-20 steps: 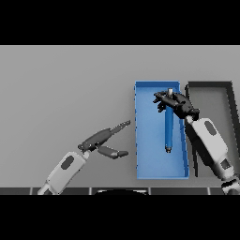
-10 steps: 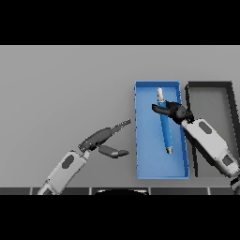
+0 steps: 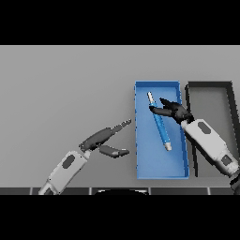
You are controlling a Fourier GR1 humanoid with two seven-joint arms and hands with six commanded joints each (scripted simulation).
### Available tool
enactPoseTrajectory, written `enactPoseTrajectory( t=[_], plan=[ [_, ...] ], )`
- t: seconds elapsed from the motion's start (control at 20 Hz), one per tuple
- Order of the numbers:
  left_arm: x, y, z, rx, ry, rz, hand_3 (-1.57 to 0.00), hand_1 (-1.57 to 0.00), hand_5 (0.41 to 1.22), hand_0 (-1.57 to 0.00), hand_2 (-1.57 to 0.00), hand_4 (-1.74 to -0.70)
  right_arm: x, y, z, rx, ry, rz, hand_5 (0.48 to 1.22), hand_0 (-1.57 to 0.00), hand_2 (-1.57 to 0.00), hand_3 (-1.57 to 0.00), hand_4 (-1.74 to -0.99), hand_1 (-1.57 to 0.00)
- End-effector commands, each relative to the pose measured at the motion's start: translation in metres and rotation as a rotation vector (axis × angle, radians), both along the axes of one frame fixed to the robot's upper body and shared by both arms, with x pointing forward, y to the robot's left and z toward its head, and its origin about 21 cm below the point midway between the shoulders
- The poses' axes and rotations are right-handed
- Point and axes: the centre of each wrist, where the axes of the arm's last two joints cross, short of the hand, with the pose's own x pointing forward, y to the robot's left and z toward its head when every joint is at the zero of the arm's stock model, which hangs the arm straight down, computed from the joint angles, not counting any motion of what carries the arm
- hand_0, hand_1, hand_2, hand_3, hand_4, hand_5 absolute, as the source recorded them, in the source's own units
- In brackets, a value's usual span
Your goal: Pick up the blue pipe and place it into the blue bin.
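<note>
A blue pipe (image 3: pixel 160 123) with pale ends lies slanted inside the blue bin (image 3: pixel 144 164), running from upper left to lower right. My right hand (image 3: pixel 173 111) hovers over the pipe's upper half with its fingers spread and pointing left; nothing is held in it. Further left, my left hand (image 3: pixel 104 141) rests open above the table beside the bin, fingers pointing toward the bin's left wall.
A dark bin (image 3: pixel 211 91) stands right of the blue one, their walls nearly touching. Grey table (image 3: pixel 61 93) stretches to the left and behind.
The right hand has stayed about where it was, over the pipe, which now lies more slanted in the blue bin. The left hand has barely moved.
</note>
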Motion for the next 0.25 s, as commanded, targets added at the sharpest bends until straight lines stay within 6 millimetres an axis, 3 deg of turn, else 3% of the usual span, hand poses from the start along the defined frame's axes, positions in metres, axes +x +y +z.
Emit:
enactPoseTrajectory(
  t=[0.0, 0.2],
  plan=[
    [-0.0012, 0.0004, -0.0034, 0.006, 0.012, 0.002, 0.00, 0.00, 0.464, 0.00, 0.00, -0.92, 0.0013, -0.0029, 0.0027, -0.005, -0.001, 0.001, 0.672, -0.01, -0.01, -0.01, -1.129, -0.01],
    [-0.0086, -0.0028, -0.0106, 0.001, 0.016, -0.007, 0.00, 0.00, 0.468, 0.00, 0.00, -0.92, -0.0010, -0.0060, -0.0048, 0.017, -0.006, 0.011, 0.677, -0.01, -0.01, -0.01, -1.129, -0.01]
  ],
)
